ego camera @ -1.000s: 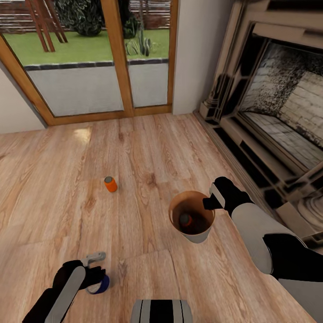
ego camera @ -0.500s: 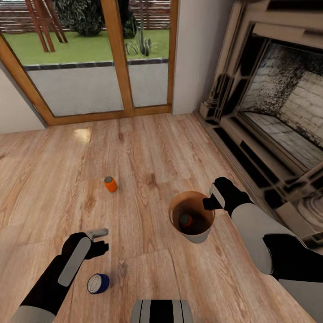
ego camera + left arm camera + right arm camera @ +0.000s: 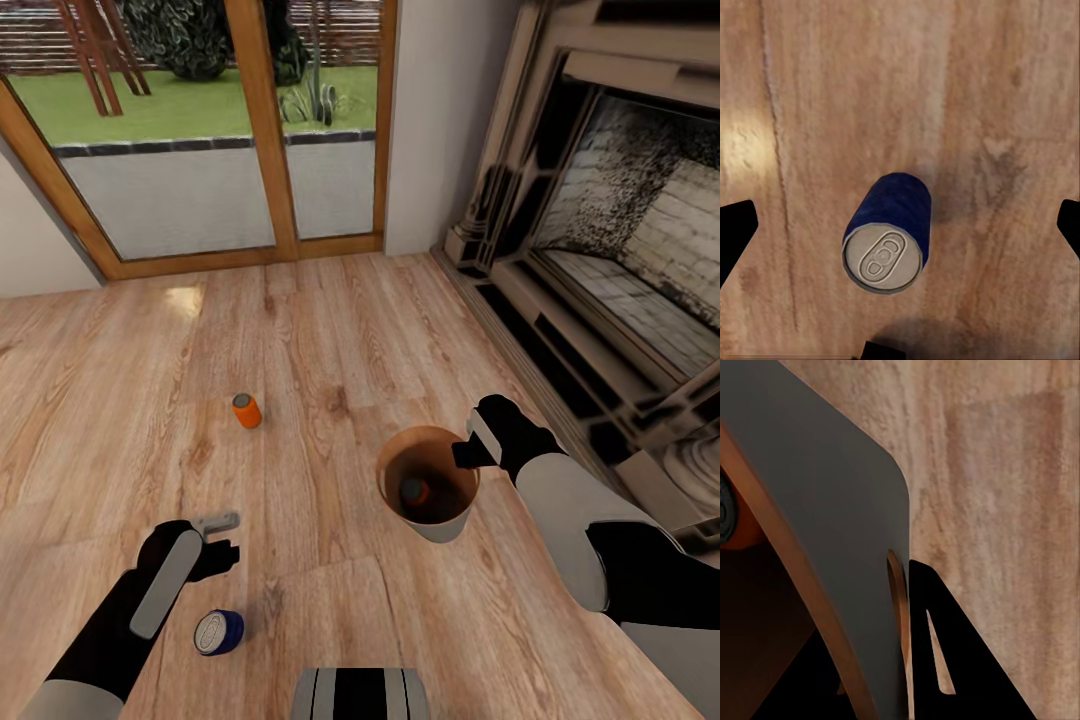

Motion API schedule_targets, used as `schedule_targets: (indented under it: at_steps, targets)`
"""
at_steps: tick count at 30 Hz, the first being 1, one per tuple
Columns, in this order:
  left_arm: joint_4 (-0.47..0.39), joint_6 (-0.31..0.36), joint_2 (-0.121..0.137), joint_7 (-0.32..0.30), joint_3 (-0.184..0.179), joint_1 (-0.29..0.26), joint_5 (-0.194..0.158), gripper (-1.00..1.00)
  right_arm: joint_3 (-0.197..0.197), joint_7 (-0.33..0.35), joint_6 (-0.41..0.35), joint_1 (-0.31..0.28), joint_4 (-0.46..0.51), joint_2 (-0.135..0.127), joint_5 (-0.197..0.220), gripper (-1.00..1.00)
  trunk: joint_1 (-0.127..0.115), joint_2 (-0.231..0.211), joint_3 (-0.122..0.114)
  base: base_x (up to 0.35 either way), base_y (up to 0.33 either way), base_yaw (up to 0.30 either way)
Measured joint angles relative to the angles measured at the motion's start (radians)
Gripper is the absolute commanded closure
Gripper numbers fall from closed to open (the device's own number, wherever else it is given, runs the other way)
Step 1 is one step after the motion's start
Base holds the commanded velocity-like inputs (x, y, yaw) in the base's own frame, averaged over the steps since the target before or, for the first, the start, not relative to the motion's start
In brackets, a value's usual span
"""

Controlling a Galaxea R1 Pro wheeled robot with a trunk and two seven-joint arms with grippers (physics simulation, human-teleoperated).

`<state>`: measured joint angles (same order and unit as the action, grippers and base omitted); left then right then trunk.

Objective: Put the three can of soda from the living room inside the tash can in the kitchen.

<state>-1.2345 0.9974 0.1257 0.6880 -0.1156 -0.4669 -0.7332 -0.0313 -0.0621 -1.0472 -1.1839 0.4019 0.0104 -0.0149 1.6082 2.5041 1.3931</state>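
My left gripper [image 3: 222,535] hangs above the wood floor [image 3: 330,340] at about eight o'clock in my head view, jaws spread wide and pinching nothing; in my left wrist view the two dark fingertips [image 3: 735,232] sit far apart at either edge with the blue soda can [image 3: 889,229] between them but touching neither. That blue soda can [image 3: 218,632] stands upright on the floor, its grey top with the pull tab turned toward my wrist camera, just at six o'clock from my left gripper. My right gripper [image 3: 465,452] is pressed onto the rim of the trash can [image 3: 440,525], at three o'clock from the bin's mouth; my right wrist view shows a dark finger [image 3: 945,660] outside the thin wall of the trash can [image 3: 832,532], the copper inside beyond it. One orange soda can [image 3: 413,491] rests inside the bin, and a sliver of it [image 3: 731,521] shows there too. A second orange soda can [image 3: 246,410] stands on the floor at about ten o'clock from the bin, well apart from both grippers. The glass doors [image 3: 200,130] lie at twelve o'clock and the stone fireplace [image 3: 620,230] at two o'clock.
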Motion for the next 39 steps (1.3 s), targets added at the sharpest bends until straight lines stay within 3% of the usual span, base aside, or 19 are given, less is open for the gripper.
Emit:
schedule_targets:
  at_steps: [6, 23, 31, 39]
  targets:
    - [0.063, -0.006, 0.0, -0.004, 0.0, 0.001, 0.001, -1.0, -0.001, 0.0, 0.0, 0.0, 0.0, 0.0, -0.002, 1.0, 0.0, 0.0, 0.0, 0.0, 0.0, 0.0]
    - [0.075, -0.049, 0.0, -0.006, -0.006, 0.001, 0.001, -1.0, 0.0, -0.002, 0.0, 0.0, 0.0, 0.0, -0.001, 1.0, 0.0, 0.0, 0.0, 0.0, 0.0, 0.0]
    - [0.076, -0.051, 0.0, -0.007, -0.006, 0.001, 0.001, -1.0, -0.001, -0.002, 0.0, 0.0, 0.0, 0.0, -0.001, 1.0, 0.004, 0.002, 0.031, 0.0, 0.0, 0.0]
    - [0.076, -0.063, 0.0, -0.007, -0.008, 0.001, 0.001, -1.0, -0.001, -0.002, 0.0, 0.0, 0.0, 0.0, 0.0, 1.0, 0.004, 0.002, 0.031, 0.0, 0.0, 0.0]
